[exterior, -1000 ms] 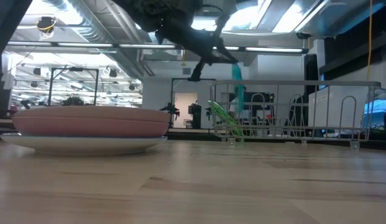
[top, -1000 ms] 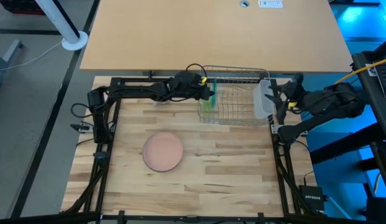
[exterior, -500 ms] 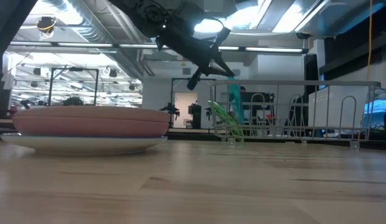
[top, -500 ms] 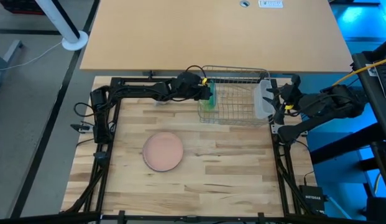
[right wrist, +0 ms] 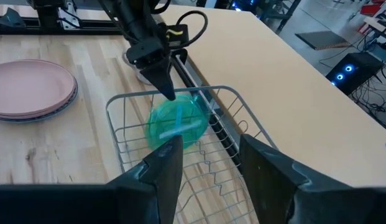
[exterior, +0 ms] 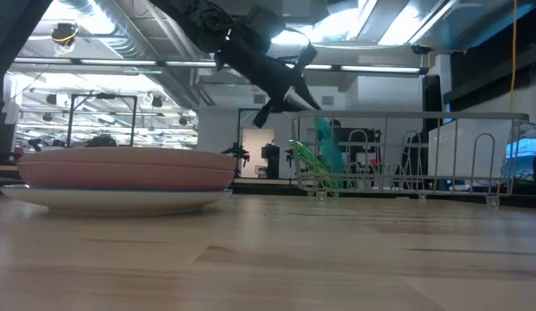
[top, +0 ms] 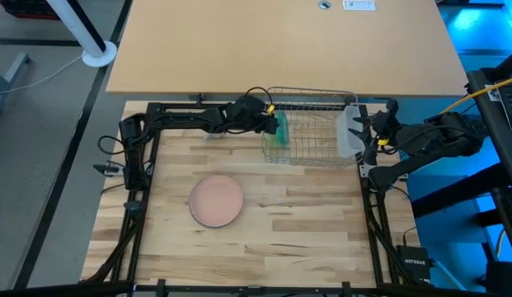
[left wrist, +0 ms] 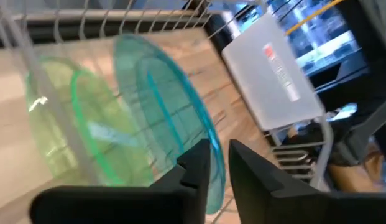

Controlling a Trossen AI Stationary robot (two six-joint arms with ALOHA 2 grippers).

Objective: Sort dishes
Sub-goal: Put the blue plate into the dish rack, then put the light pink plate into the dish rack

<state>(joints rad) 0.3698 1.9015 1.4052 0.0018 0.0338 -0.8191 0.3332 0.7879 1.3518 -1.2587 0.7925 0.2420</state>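
The left gripper (top: 274,124) hangs over the left end of the wire dish rack (top: 317,132), its two dark fingers (left wrist: 199,163) pointing down at the upper rim of a green plate (left wrist: 165,118) that stands on edge in the rack's slots. In the left wrist view the fingers stand slightly parted with a narrow gap, the plate's rim lying just beyond the tips; whether they touch the rim cannot be told. A second, lighter green plate (left wrist: 62,124) leans in the slots just beside the first, on the side away from the translucent plastic tub (left wrist: 273,68). In the low view the fingertips sit just above the top rail of the rack, with the upright plate directly below them. The right gripper (top: 373,132) waits at the table's right edge beside the tub, its fingers (right wrist: 161,168) partly open with nothing between them, aimed across the rack toward the other arm. Well away from both grippers, out on the open wooden table (top: 305,231), a pink plate (top: 216,200) lies flat, stacked on a white plate (exterior: 112,200) whose rim shows beneath it in the low view.
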